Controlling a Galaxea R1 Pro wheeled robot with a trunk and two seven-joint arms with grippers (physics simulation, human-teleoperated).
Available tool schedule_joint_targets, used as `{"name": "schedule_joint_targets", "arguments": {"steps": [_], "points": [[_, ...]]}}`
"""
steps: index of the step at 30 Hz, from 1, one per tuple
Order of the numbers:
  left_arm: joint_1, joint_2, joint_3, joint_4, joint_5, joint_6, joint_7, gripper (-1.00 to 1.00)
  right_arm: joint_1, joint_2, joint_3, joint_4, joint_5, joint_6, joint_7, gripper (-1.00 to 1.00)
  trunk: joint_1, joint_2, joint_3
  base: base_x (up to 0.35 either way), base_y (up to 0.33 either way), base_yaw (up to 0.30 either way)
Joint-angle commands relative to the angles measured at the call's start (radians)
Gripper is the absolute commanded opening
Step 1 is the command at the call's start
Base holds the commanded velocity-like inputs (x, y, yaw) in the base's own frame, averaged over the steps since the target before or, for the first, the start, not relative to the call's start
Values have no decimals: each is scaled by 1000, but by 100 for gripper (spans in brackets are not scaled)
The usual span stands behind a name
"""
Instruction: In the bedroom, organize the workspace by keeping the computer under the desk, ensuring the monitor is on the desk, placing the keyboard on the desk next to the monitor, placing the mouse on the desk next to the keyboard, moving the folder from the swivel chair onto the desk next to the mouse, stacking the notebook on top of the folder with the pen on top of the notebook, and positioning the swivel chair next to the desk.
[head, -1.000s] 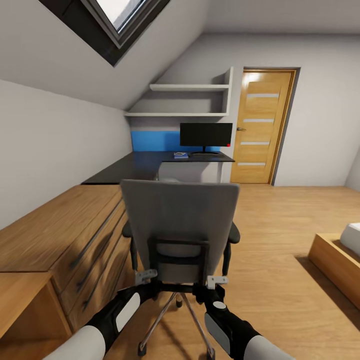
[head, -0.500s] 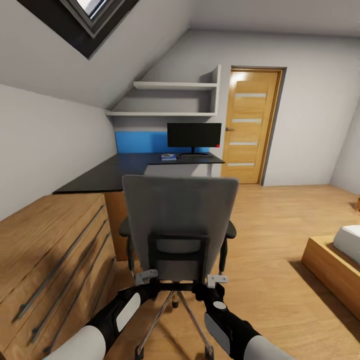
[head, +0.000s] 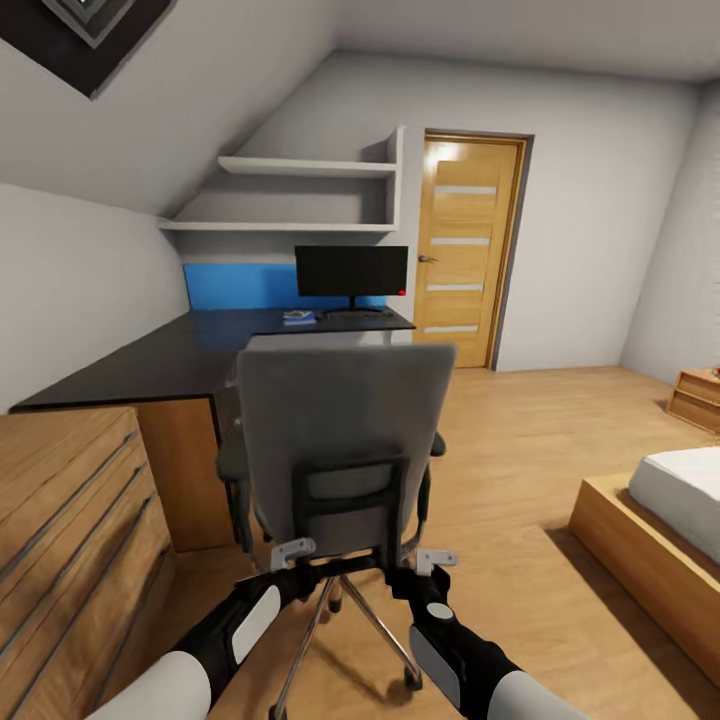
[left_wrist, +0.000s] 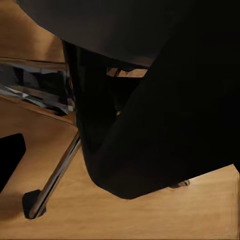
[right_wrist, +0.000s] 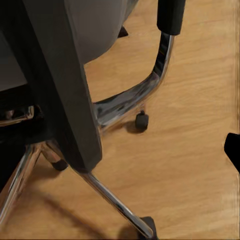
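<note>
**Swivel chair dead ahead, desk beyond it**

Swivel chair (head: 338, 455) stands directly in front of me with its grey back turned to me. Both my claws sit low behind it at the black frame under the backrest: my left gripper (head: 292, 555) at the frame's left side, my right gripper (head: 432, 562) at its right, level with each other and about equally near.

The desk (head: 150, 362) lies straight beyond the chair and a little to my left, its long black top running away toward the blue panel, where the monitor (head: 351, 271) stands. The chair is near the desk's front corner but not yet tucked beside it, so I judge the coming push goes forward and slightly left.

Whether my fingers are clamped on the frame or merely pressed against it, I cannot tell for either claw; the wrist views show dark chair parts, chrome legs and floor close up.
</note>
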Motion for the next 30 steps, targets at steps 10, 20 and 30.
{"name": "schedule_joint_targets", "arguments": {"steps": [10, 20, 30], "points": [[0, 1, -5, -2, 8, 3, 9, 100, 0, 1, 11, 0, -5, -23, -5, 100, 0, 0, -1, 277, -2, -25], [0, 1, -5, -2, 8, 2, 10, 100, 1, 3, 15, -1, -3, -24, -5, 100, 0, 0, -1, 49, 7, -1], [0, 3, -5, -2, 8, 3, 10, 100, 2, 3, 17, -1, -4, -23, -5, 100, 0, 0, -1, 188, 43, 0]]}}
